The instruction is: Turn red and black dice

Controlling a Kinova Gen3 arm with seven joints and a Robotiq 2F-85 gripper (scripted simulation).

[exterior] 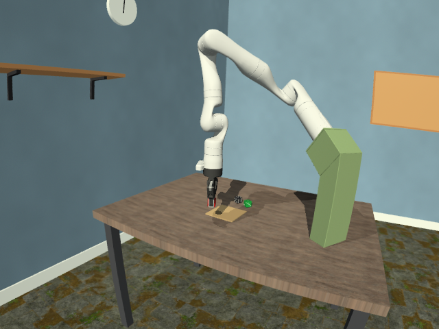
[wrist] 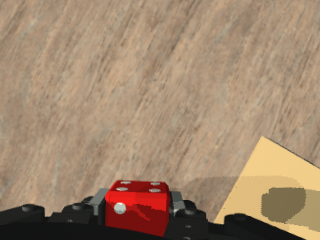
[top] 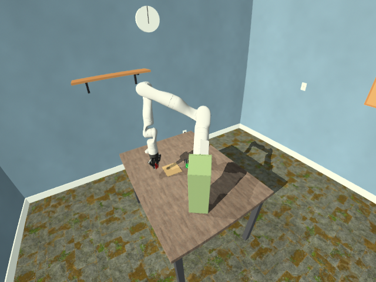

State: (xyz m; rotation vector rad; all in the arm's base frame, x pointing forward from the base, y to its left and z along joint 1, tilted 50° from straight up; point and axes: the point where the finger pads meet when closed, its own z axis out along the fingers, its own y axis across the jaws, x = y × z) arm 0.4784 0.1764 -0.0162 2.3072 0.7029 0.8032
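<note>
red die (wrist: pixel 136 207) clamped between claw (wrist: pixel 137 202) fingers, above mat (wrist: pixel 280 187) edge

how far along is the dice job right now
Nothing looks finished yet. In hand: the gripper is shut on the red die, held in the air at the edge of the mat. Left: set red down showing 4, then turn the black die, which sits off the mat beside the green die.

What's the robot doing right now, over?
Gripper shut on red die, raised beside the mat. Black die and green die off mat. Nothing blocking.
</note>
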